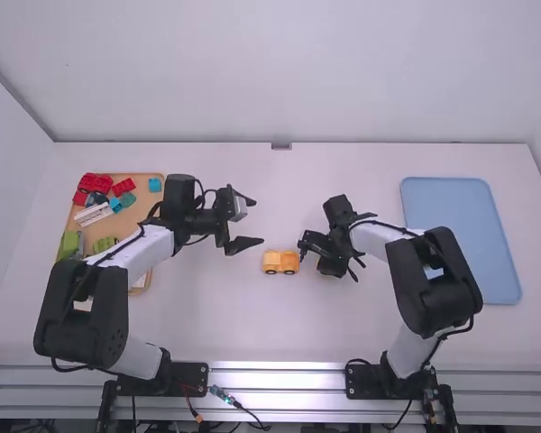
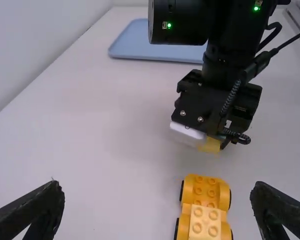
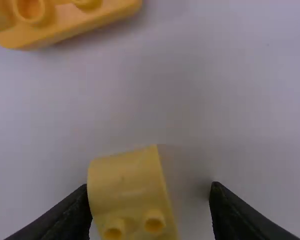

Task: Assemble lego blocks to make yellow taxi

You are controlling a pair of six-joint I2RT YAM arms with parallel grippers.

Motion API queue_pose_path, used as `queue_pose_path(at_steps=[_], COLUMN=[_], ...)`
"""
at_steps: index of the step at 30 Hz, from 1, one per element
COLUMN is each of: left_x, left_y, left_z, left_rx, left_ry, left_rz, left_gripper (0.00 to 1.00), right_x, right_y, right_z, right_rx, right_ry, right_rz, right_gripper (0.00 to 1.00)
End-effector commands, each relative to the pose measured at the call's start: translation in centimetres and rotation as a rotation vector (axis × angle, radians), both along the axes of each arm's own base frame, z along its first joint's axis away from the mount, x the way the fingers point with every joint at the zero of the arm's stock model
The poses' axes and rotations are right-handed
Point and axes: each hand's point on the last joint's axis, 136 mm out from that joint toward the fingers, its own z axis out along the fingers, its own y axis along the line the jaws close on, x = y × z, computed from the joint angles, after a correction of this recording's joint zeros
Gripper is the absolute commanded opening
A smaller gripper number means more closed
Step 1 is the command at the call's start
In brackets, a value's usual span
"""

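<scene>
Black two-finger left tool [image 1: 259, 221] spread open near yellow plastic wheeled base [image 1: 281, 262] on white bench [image 1: 216, 316]; right tool [image 1: 325, 262] open around yellow studded plastic block [image 3: 130, 185].

A pale wall [image 1: 288, 72] stands behind the table [image 1: 207, 334].

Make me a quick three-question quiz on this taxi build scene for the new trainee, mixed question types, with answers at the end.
1. True or false: the red blocks lie on the blue tray.
2. Choose one. Nearest the left hand is: (a) the wheeled piece; (b) the blue tray; (c) the red blocks.
3. Fill in: the small block between the fingers of the right hand is coloured ____.

Key: 1 false; 2 a; 3 yellow.
</scene>
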Motion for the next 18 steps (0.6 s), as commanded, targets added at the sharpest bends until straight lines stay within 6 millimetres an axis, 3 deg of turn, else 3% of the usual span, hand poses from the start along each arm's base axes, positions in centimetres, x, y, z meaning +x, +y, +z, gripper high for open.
queue_pose_path(at_steps=[1,2,3,4,6,8,18], left_x=[-0.9,-0.9,-0.9,-0.9,-0.9,-0.9,-0.9], left_y=[-0.3,-0.3,-0.3,-0.2,-0.2,-0.2,-0.2], left_z=[0.6,0.6,0.6,0.6,0.6,0.6,0.6], left_rx=[-0.022,-0.022,-0.022,-0.021,-0.021,-0.021,-0.021], left_ry=[-0.001,-0.001,0.0,0.002,0.002,0.003,0.002], left_rz=[-0.023,-0.023,-0.023,-0.024,-0.024,-0.023,-0.023], left_gripper=[0.99,0.99,0.99,0.99,0.99,0.99,0.99], right_x=[-0.8,-0.9,-1.0,-1.0,-0.8,-0.8,0.4], right_y=[-0.2,-0.1,-0.1,-0.1,-0.1,-0.1,0.7], right_z=[-0.7,-0.7,-0.7,-0.7,-0.7,-0.7,-0.3], right_rx=[-0.019,-0.019,-0.019,-0.018,-0.016,-0.013,0.03], right_ry=[0.022,0.023,0.027,0.028,0.03,0.038,0.043], right_rz=[0.01,0.012,0.013,0.005,-0.025,-0.072,-0.455], right_gripper=[0.47,0.46,0.34,0.3,0.28,0.2,0.17])
